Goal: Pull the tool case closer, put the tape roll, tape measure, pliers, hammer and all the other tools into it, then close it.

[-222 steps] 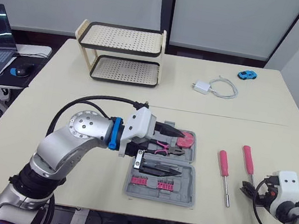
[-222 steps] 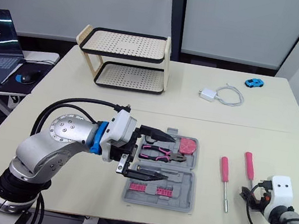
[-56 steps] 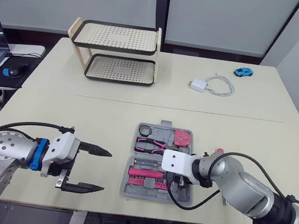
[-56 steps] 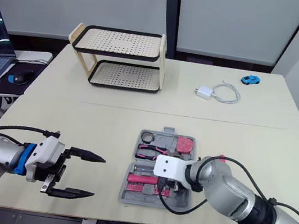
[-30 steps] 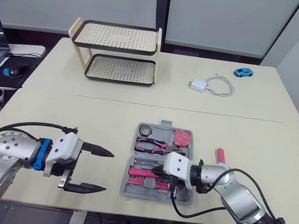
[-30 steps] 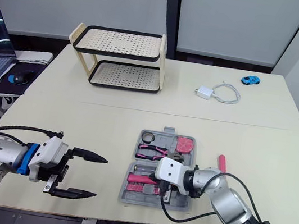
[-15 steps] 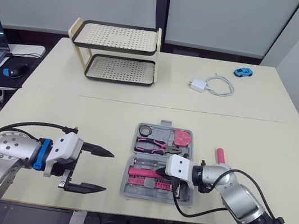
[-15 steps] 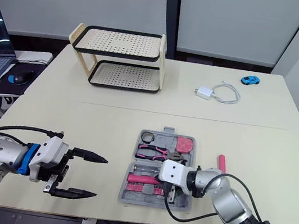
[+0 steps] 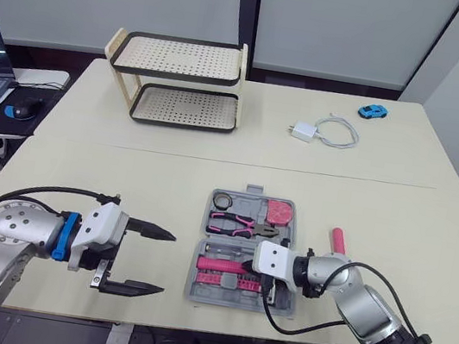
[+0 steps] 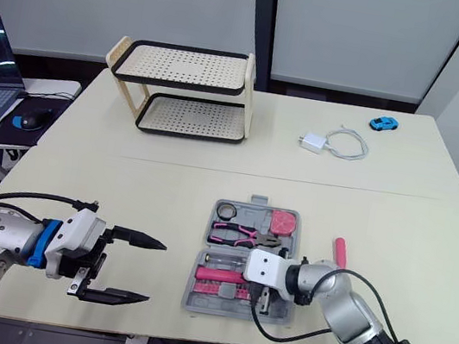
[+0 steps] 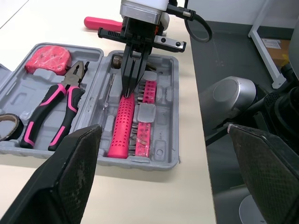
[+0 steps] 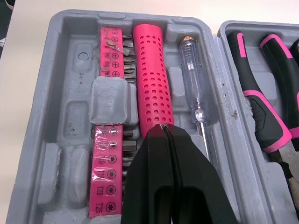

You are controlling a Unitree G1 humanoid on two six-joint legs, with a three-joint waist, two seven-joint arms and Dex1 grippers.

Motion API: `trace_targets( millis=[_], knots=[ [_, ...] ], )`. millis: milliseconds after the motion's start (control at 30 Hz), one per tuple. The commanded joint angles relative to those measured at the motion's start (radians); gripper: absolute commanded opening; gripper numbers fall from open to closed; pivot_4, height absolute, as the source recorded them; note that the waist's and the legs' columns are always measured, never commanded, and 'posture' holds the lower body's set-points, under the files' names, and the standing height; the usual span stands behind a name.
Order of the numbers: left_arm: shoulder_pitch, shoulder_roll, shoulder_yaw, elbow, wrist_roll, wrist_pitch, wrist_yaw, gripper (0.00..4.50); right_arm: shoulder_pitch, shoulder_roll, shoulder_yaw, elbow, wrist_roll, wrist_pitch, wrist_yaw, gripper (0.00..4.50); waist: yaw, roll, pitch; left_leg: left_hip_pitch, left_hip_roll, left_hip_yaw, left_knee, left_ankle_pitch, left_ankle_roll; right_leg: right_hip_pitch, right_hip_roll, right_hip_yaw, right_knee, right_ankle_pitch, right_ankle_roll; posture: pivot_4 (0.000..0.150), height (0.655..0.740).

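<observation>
Tool case (image 12: 70, 116) lies open on the table (image 9: 123, 181), both halves flat. In the far half I see the tape roll (image 9: 223, 199), the pliers (image 9: 243, 223) and the pink tape measure (image 9: 280, 210); in the near half a perforated handle (image 12: 152, 79), pink, lies between the strips of bits (image 12: 108, 51) and a clear tester screwdriver (image 12: 192, 74). Right pincer (image 12: 164, 129) is clenched, its two fingers pressed together with nothing between them; its tips stand at the end of the perforated handle, and I cannot tell if they touch it. Left pincer (image 9: 168, 263) is released, the fingers wide apart; it hangs above the table to the left of the case, well apart from it. One pink-handled tool (image 9: 338, 239) lies on the table just to the right of the case, outside it; its shaft is hidden behind the right arm.
</observation>
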Motion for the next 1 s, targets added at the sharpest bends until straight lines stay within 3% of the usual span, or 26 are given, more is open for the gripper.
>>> trace_targets(
  millis=[33,400,600,700,800,1000],
  knots=[
    [0.006,0.011,0.011,-0.034,-0.008,0.0,0.005,4.5,0.024,0.001,0.019,0.034,-0.032,0.013,-0.001,0.03,0.0,0.0,0.0,0.0,0.0,0.0,0.0,0.0,0.0,0.0,0.0,0.0,0.0,0.0,0.0,0.15,0.74],
    [0.005,0.008,0.012,-0.026,-0.003,-0.004,0.006,4.5,0.019,0.017,-0.027,0.011,-0.001,0.007,-0.008,0.03,0.0,0.0,0.0,0.001,0.0,0.0,0.0,0.0,0.0,0.0,0.0,0.0,0.0,0.0,0.0,0.15,0.74],
    [0.008,0.01,0.026,-0.012,0.001,-0.006,0.015,4.5,0.015,0.004,-0.114,-0.13,0.083,0.063,0.018,0.03,0.0,0.0,0.0,-0.001,0.0,0.0,0.0,0.0,0.0,0.0,0.0,0.0,0.0,0.0,0.0,0.15,0.74],
    [0.009,0.014,0.041,0.0,0.003,-0.007,0.027,4.5,0.027,-0.031,-0.183,-0.215,0.134,0.122,0.034,0.6,0.001,0.0,0.0,-0.001,0.0,0.0,0.0,0.0,0.0,0.0,0.0,0.0,0.0,0.0,0.0,0.15,0.74],
    [0.016,0.018,0.076,0.012,-0.005,0.006,0.052,4.5,0.055,-0.096,-0.284,-0.304,0.199,0.19,0.048,1.67,0.003,0.0,0.0,-0.001,0.0,0.0,0.0,0.0,0.0,0.0,0.0,0.0,0.0,0.0,0.0,0.15,0.74],
    [0.068,0.04,0.186,0.072,0.009,-0.012,0.079,4.5,0.262,-0.277,-0.666,-0.39,0.335,0.242,0.084,3.77,0.008,0.0,0.0,-0.002,-0.001,0.0,0.0,0.0,0.0,0.0,-0.001,0.0,-0.002,0.0,0.0,0.15,0.74]
  ],
)
